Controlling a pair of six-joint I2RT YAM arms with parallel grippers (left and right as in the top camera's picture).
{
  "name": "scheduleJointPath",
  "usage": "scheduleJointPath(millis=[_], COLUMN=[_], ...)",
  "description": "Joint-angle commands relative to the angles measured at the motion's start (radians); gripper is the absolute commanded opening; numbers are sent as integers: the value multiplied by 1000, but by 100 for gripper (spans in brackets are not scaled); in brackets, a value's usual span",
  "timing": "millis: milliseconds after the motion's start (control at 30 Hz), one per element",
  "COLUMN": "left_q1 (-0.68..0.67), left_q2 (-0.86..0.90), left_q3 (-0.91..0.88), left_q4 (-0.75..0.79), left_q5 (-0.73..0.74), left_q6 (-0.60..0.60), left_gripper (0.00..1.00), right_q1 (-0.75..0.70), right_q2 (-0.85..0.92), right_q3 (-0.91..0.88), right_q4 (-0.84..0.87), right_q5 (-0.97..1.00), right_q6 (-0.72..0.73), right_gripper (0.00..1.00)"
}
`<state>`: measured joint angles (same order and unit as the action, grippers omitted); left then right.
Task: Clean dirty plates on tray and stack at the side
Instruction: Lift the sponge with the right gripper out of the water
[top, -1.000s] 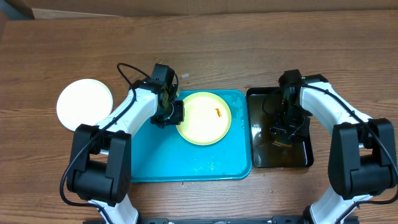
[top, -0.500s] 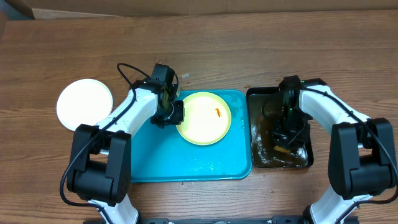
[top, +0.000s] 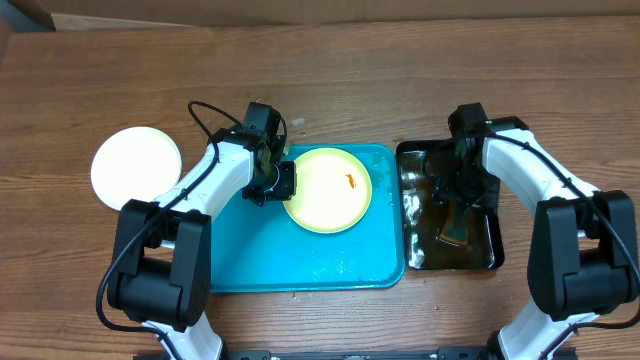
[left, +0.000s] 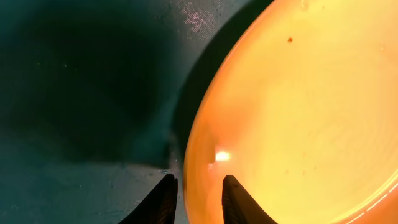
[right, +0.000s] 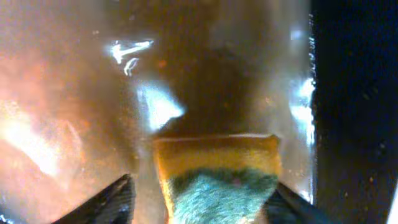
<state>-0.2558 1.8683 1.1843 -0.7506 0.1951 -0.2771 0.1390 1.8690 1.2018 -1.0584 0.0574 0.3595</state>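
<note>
item: pale yellow plate. lies flat in the upper right part of the turquoise tray. an orange smear shows on its face, so i count it as uncleaned.

item: white plate. off the tray, on the table well to the left. looks clean from overhead, and i read it as the side stack begun. i cannot tell whether it is one plate or two nested.

item: left gripper. at the yellow plate's left rim, fingers narrow, one over the plate and one outside it, rim between them. i cannot tell whether they pinch it.

item: right gripper. over the black tray of brownish water, fingers either side of a yellow-and-green sponge. i cannot tell whether it is gripped or lying loose.

tally: by my judgement at least one plate is done and set aside. the yellow one is left to scrub and then carry to the stack.
</note>
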Motion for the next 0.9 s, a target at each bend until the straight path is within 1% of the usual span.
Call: scheduleJointPath(millis=[0,67,133,233,267,300,333,367,400,467,600,633,667,867], left_q1=[-8,-8,-8,-8,-8,-8,-8,-8,-8,-8,-8,-8,-8,-8], left_q2=[17,17,17,17,17,17,17,17,17,17,17,17,17,17], left_q3=[-5,-5,-5,-5,-5,-5,-5,-5,-5,-5,-5,-5,-5,-5], left_q4=[2,3,3,3,3,3,3,3,3,3,2,2,2,2], left_q5=[8,8,8,7,7,6,5,5,5,5,5,5,5,5], left_q6=[24,24,24,24,24,24,28,31,31,31,31,31,31,31], left_gripper=[27,27,27,27,27,27,27,27,27,27,28,28,28,28], right_q1=[0,0,0,0,-2,-4,-6,-7,-8,-8,-7,-5,-5,-3], right_q2=[-16,-16,-16,-16,-16,-16,-16,-16,-16,-16,-16,-16,-16,-16], right_q3=[-11,-11,-11,-8,-2,8,19,34,49,65,55,48,41,-32], right_q4=[21,35,37,40,36,28,14,-5,-27,-60,-92,-92,-90,-22], right_q5=[-23,-33,-36,-37,-36,-37,-36,-36,-36,-36,-37,-37,-37,-37], right_q6=[15,15,15,6,-4,-14,-16,-17,-19,-19,-18,-13,-10,-11], right_gripper=[45,28,4,4,17,48,72,75,75,71,52,45,42,42])
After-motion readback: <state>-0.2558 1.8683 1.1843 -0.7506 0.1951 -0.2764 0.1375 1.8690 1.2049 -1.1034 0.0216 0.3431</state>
